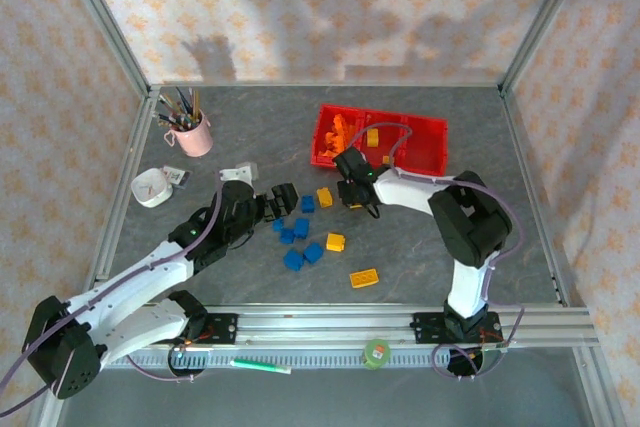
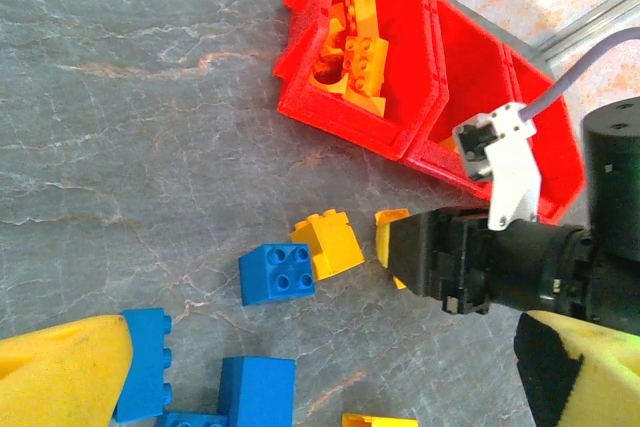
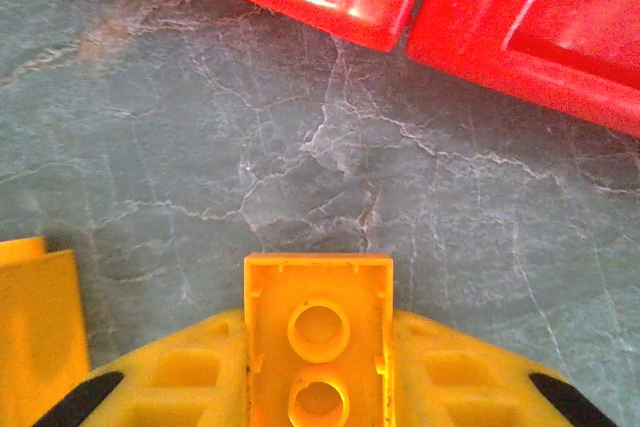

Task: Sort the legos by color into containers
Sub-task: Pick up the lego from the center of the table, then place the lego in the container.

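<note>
While your left arm reaches in from seven o'clock, the left gripper [image 1: 280, 201] hangs over the grey table [image 1: 410, 247] with its jaws spread wide and nothing between them. At ten o'clock from it you have a pink cup of pens [image 1: 193, 133], and at nine o'clock a small white round object [image 1: 152, 188].

Just off its tips, from three to five o'clock, lie the blue legos [image 1: 293, 259], a loose cluster of about six flat on the table. In the left wrist view, one blue brick [image 2: 278, 274] touches a loose yellow brick [image 2: 325, 243].

Two more yellow legos [image 1: 335, 242] lie at four o'clock from the cluster, well apart from each other.

Further right, the right gripper [image 1: 357, 197] points down and is clamped on a yellow lego [image 3: 318, 337], whose hollow underside faces the right wrist camera. You cannot tell whether that brick touches the table.

At twelve o'clock from that gripper, near it, sit the red containers [image 1: 322, 139]. The left compartment holds the orange legos [image 1: 340, 132], piled together, and the middle one holds two yellow pieces [image 1: 372, 137].
</note>
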`<action>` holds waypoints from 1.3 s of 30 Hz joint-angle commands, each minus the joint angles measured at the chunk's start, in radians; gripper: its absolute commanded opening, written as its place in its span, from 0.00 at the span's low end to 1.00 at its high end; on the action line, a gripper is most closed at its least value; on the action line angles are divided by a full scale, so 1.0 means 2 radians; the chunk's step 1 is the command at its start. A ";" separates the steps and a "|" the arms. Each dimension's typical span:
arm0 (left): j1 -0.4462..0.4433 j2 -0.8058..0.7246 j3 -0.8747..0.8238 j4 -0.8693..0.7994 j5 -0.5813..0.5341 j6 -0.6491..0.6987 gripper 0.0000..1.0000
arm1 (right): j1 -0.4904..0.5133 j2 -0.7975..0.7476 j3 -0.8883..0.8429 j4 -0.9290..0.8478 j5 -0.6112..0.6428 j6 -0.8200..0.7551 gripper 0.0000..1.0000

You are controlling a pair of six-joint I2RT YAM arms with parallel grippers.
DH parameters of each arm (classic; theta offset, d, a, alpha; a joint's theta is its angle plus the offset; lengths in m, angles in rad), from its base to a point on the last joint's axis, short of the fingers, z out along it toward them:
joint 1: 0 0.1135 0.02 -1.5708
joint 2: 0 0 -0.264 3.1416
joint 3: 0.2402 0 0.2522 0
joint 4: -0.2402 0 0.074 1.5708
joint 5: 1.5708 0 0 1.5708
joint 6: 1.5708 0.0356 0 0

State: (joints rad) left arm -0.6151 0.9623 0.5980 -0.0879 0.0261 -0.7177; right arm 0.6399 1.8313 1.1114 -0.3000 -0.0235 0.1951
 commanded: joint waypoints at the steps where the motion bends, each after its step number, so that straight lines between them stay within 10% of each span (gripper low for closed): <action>1: 0.001 0.011 0.025 0.019 0.014 -0.002 0.99 | -0.013 -0.050 -0.001 -0.013 -0.008 0.012 0.28; 19: 0.000 0.099 0.096 0.052 0.028 0.015 0.99 | -0.132 0.046 0.201 -0.056 0.034 0.028 0.29; 24: 0.001 0.112 0.106 0.051 0.028 0.020 0.99 | -0.140 0.072 0.246 -0.066 0.033 0.027 0.44; 39: 0.000 0.046 0.075 0.001 0.008 0.024 0.99 | -0.046 -0.067 0.084 -0.027 0.004 0.024 0.66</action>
State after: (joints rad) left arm -0.6151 1.1122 0.7742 -0.0288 0.0696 -0.6830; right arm 0.5037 1.7561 1.3323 -0.3748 -0.0154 0.2455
